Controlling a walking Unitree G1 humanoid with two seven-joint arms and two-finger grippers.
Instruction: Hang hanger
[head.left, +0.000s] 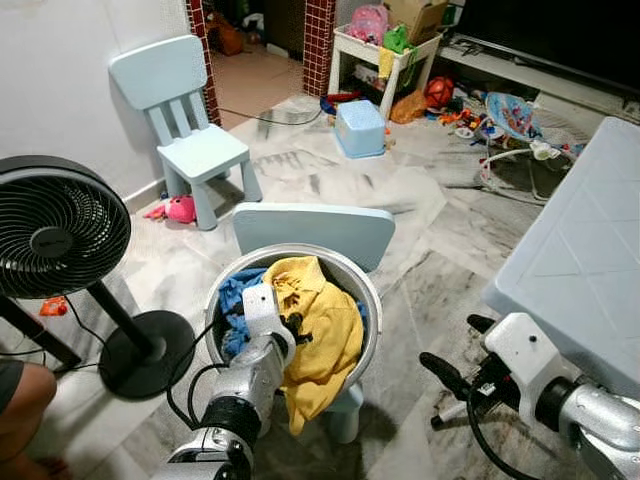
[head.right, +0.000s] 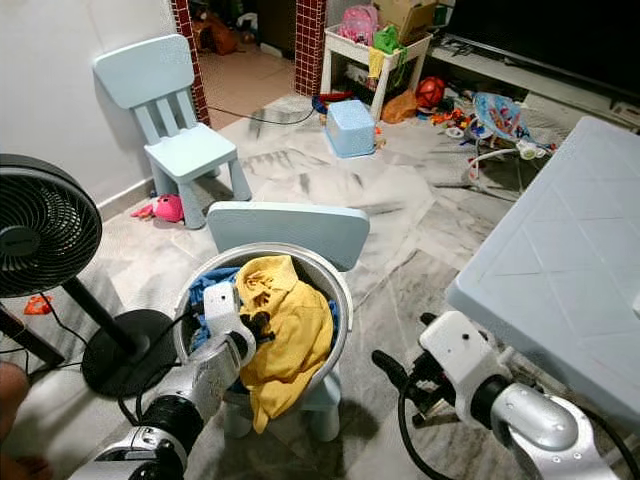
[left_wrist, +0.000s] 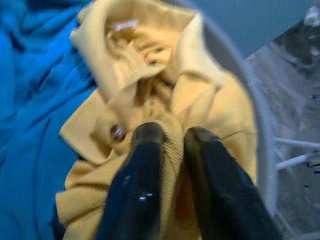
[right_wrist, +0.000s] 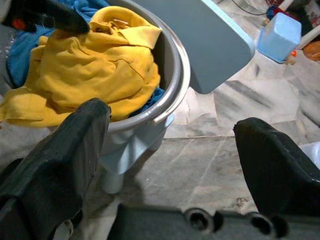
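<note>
Two grippers: left gripper (left_wrist: 169, 137) is pinching yellow shirt (left_wrist: 150, 90) between its jaws; right gripper (right_wrist: 170, 145) is hovering spread wide.

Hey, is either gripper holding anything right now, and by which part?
Yes. The left gripper is pinching the yellow shirt by a fold of fabric just below its collar, inside the basin. The right gripper is open and holds nothing.

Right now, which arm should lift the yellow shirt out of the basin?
Left. The left gripper is already pinched on a fold of the yellow shirt in the basin. The right gripper hangs open, off to the side over the floor.
</note>
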